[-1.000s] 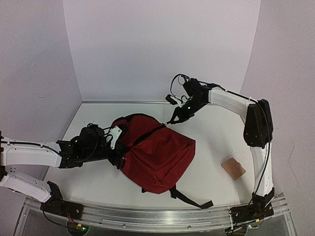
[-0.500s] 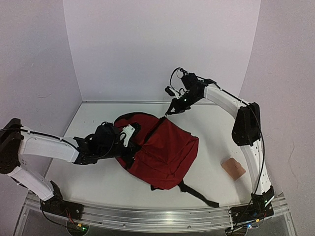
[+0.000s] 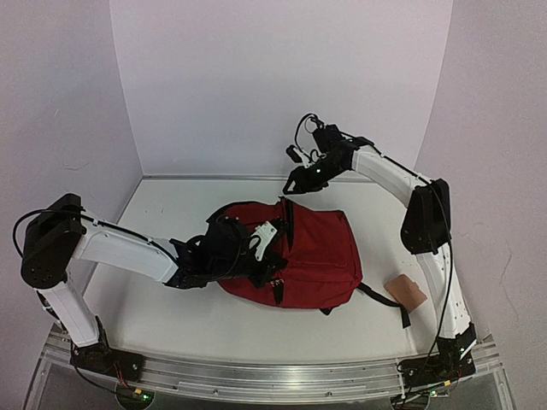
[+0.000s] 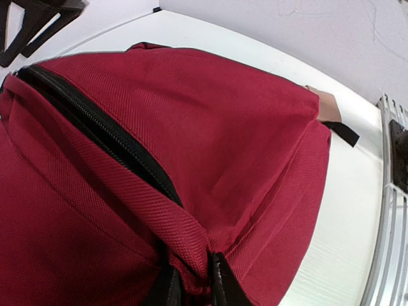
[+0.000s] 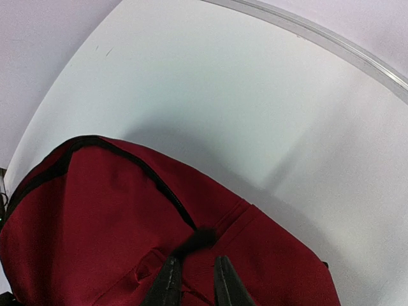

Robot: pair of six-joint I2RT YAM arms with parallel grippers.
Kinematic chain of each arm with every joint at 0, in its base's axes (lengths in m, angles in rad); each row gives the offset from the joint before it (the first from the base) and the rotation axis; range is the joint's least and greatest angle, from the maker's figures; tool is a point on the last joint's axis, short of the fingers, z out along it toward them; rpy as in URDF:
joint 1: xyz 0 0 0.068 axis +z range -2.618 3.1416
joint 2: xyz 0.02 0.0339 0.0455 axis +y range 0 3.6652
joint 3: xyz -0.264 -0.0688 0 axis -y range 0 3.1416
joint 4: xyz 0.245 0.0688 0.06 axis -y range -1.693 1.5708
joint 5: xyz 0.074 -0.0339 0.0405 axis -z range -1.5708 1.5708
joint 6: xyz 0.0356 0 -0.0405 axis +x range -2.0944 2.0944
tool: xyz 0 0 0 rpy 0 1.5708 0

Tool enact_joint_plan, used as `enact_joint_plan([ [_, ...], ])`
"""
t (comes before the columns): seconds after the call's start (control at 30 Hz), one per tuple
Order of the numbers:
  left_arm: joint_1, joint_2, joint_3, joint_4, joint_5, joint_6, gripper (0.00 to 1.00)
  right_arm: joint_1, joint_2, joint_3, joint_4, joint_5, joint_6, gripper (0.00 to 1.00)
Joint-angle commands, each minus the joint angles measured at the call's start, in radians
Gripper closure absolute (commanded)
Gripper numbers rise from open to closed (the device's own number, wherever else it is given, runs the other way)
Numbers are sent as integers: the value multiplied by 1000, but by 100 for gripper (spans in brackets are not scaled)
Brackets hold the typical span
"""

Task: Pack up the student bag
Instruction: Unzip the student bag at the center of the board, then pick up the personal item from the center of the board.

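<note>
The left claw (image 4: 193, 277) is clenched on a fold of the red bag (image 3: 316, 256), near its black zip (image 4: 95, 126). The right claw (image 5: 196, 268) hangs just over the far top of the bag with its fingers close together; whether it grips anything cannot be told. The bag lies in the middle of the tabletop (image 3: 162, 213), with a strap (image 3: 380, 297) trailing to the right.

Backpack (image 3: 320, 256): shifted right and turned to lie more level, its loose strap (image 3: 386, 302) swung from the front to just beside the tan pad (image 3: 405, 291); left gripper (image 3: 270, 253) carried right with it, arm stretched out; right gripper (image 3: 296, 183) drawn back and higher.
</note>
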Motion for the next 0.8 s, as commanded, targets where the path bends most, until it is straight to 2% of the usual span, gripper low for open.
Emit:
enact_joint_plan([
  [0.0, -17, -59, -23, -33, -59, -37, 69, -41, -232, -131, 35, 46, -29, 37],
  [0.13, -17, -123, -15, -110, -103, -77, 36, -123, -419, -338, 4, 47, -78, 13],
  [0.2, -17, -155, -15, -137, -136, -101, 9, -161, -527, -464, -44, 73, -146, 3],
  [0.23, -17, -170, -16, -147, -152, -108, 3, -179, -578, -525, -70, 89, -179, 2],
  [0.27, -17, -183, -16, -158, -167, -114, 1, -197, -628, -587, -98, 105, -213, 2],
  [0.5, -17, -227, 3, -233, -246, -116, 0, -339, -878, -999, -280, 176, -406, 2],
  [0.63, -17, -236, -13, -225, -246, -109, 0, -416, -937, -1195, -291, 229, -466, 2],
  [0.77, -17, -236, -14, -226, -233, -106, 0, -469, -942, -1307, -289, 263, -527, 2],
])
